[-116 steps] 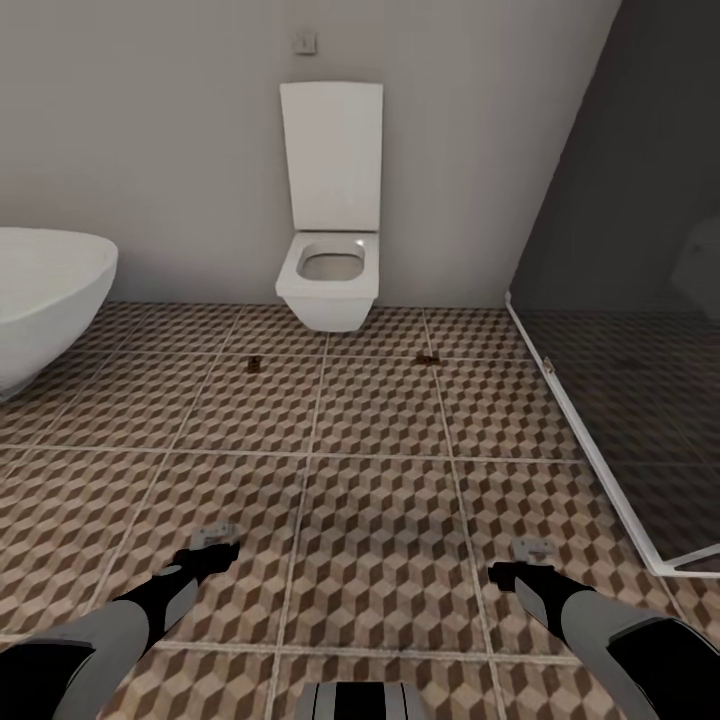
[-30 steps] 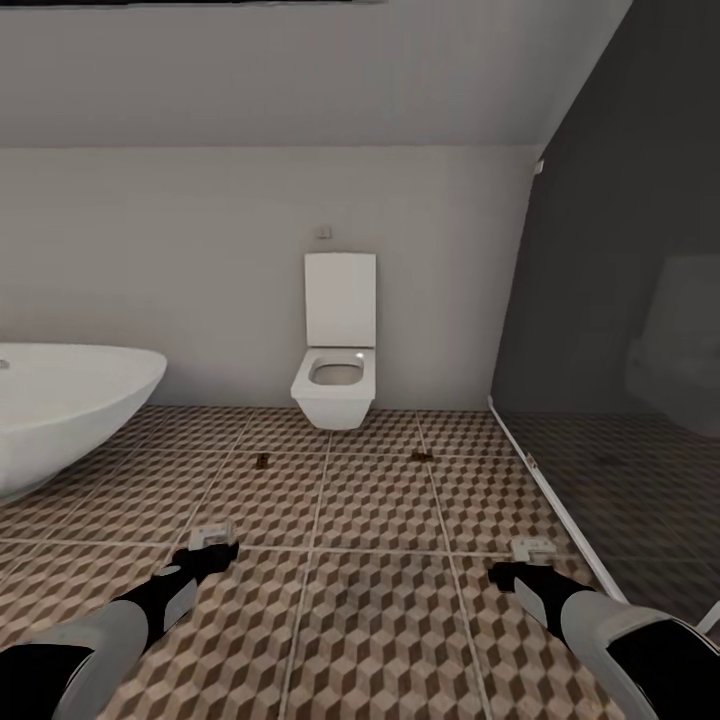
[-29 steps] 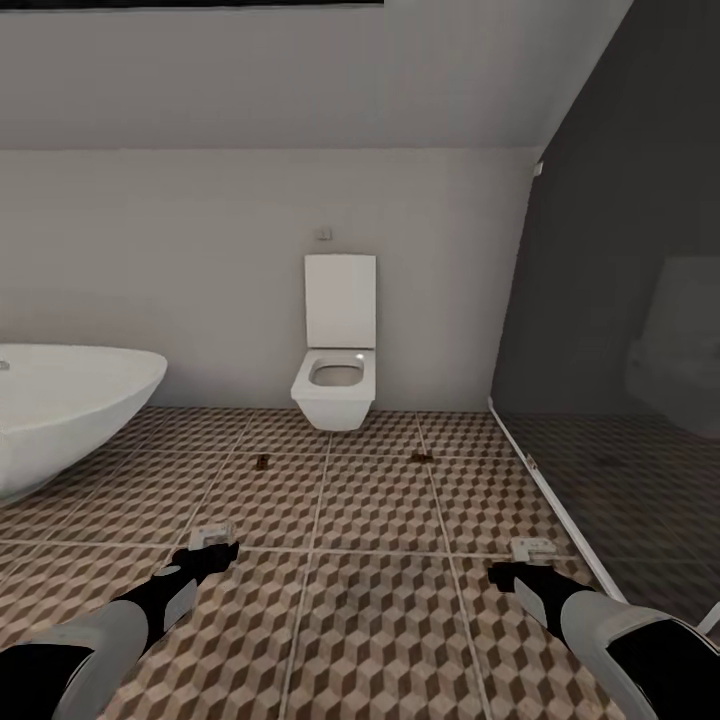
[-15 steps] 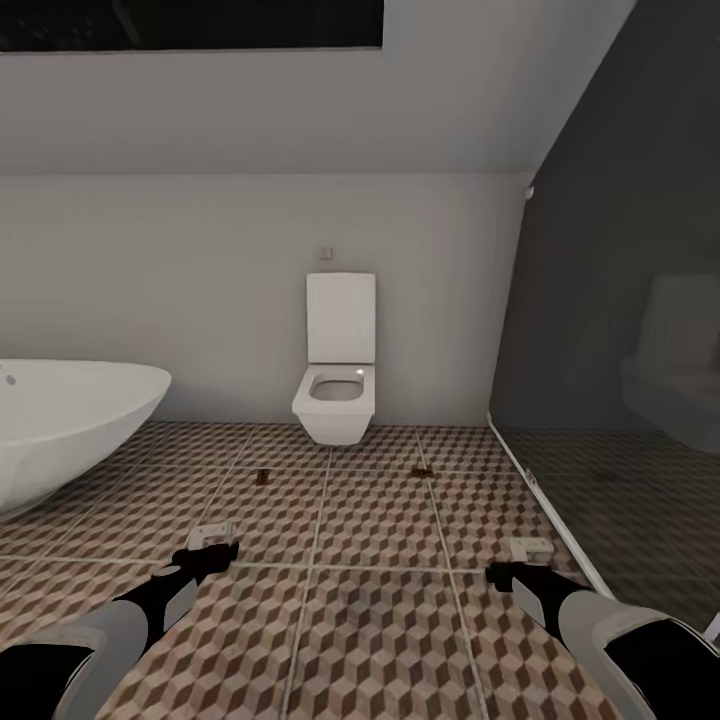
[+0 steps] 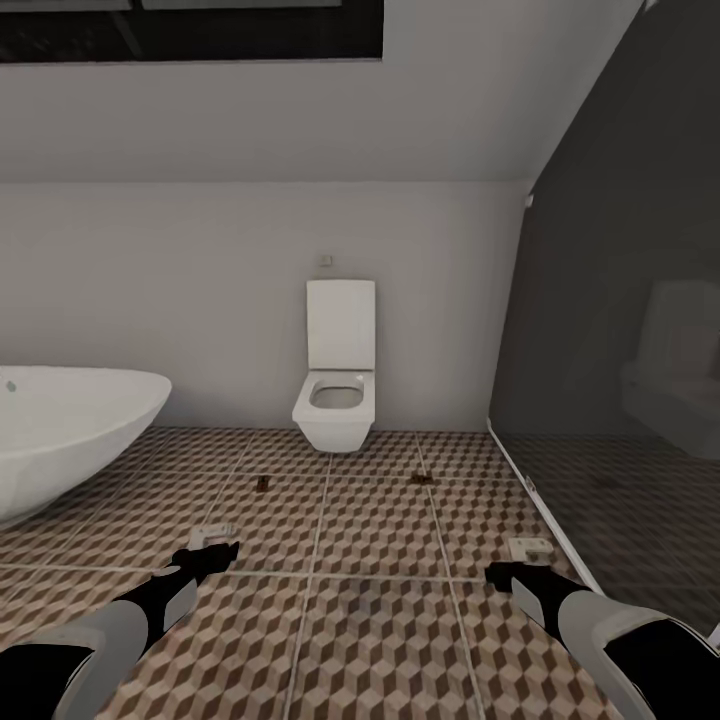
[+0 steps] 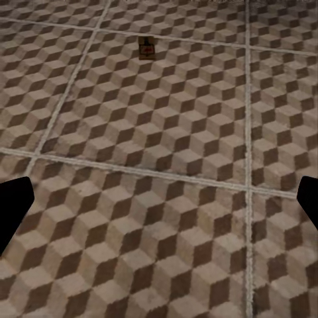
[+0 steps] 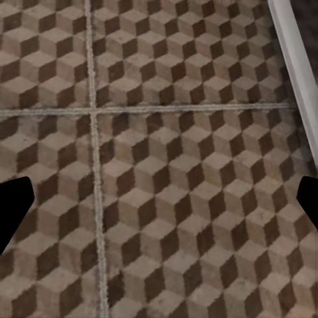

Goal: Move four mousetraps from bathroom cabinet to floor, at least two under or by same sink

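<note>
Your left pincer [image 5: 211, 545] hangs low over the bathroom floor [image 5: 380, 600] with its two dark fingers spread wide and nothing between them; in the left wrist view its black fingertips [image 6: 12, 211] sit at opposite edges with bare tile between. Your right pincer [image 5: 520, 560] is the same: fingers apart, empty, touching nothing, with black fingertips [image 7: 13, 209] framing open tile in the right wrist view. Both arms end in black wrists with glossy grey-white shells. The floor beneath them is large square tile printed with a matte brown, beige and white cube pattern, split by pale grout lines. Take the toilet [image 5: 337, 375] as your landmark: a white, boxy, wall-hung bowl with a tall rectangular lid raised against the pale wall. One of the mousetraps [image 5: 263, 483] lies flat on the floor just in front of the toilet and to its left, a tiny dark brown rectangle; the left wrist view picks it up [image 6: 147, 48] as a tan piece with a dark mark, well ahead of the fingers. A second mousetrap [image 5: 421, 479] lies in front of the toilet to its right, near the shower's white base rail [image 5: 540, 500]. Left of the toilet sits a smooth white oval bathtub [image 5: 70, 425]. Right of the toilet rises a dark, reflective glass shower screen [image 5: 620, 330]. Above the toilet a small square plate [image 5: 326, 260] is set in the wall, and higher up runs a dark window strip [image 5: 190, 30].
</note>
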### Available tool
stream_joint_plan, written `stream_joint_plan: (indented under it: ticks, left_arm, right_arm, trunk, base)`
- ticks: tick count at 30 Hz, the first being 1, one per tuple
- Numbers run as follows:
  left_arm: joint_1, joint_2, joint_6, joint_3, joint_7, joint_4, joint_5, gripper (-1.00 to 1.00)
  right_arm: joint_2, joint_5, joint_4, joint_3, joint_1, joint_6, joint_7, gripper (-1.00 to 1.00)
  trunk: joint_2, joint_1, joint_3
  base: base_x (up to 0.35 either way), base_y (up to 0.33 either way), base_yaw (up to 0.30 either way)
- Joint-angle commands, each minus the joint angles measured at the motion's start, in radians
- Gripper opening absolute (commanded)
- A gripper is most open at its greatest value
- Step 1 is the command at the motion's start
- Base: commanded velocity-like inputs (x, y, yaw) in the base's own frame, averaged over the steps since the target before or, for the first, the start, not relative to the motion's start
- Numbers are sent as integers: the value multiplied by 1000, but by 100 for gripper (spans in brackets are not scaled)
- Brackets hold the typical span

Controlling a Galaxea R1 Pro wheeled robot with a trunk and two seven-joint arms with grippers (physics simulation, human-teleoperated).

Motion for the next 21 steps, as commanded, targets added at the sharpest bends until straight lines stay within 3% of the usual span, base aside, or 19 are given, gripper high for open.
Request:
stream_joint_plan:
  ticks: [1,21]
  left_arm:
    - [-1,0,-3,-8,-2,1,10,100]
    - [-1,-1,-3,-9,-2,2,10,100]
  right_arm:
    - [0,-7,1,8,-1,3,-2,100]
    - [1,-7,1,8,-1,3,-2,100]
  trunk:
    - [7,-4,2]
    - [147,-81,65]
  base:
    - [0,0,0]
    - [0,0,0]
